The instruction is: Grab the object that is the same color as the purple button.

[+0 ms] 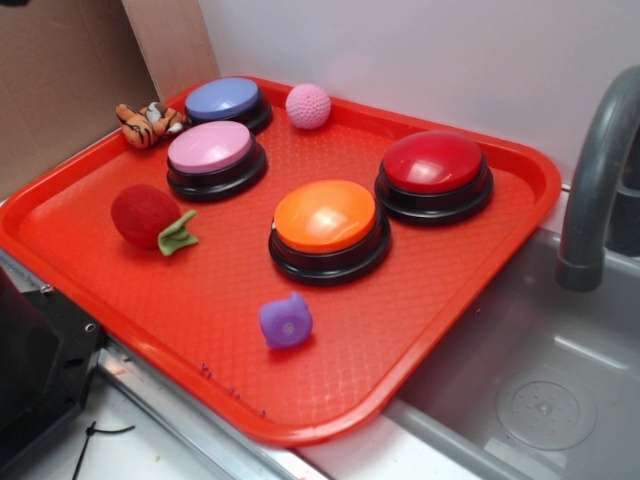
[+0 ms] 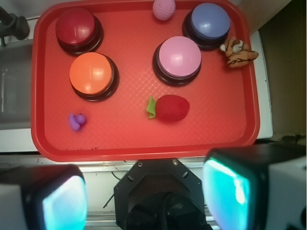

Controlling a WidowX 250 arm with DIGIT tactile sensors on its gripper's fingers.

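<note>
Purple toy (image 1: 286, 321) lies alone on red tray (image 1: 150, 300); fingers (image 2: 64, 203) spread wide, empty, touching nothing.

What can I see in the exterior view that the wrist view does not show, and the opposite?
Both views show the grey faucet and the sink basin beside the tray.

Only the wrist view shows the tool, open, its two fingers at the bottom of the picture.

Both show the red tray, four buttons including the purple button, the small purple toy, the pink ball, the tiger toy and the red plush strawberry.
</note>
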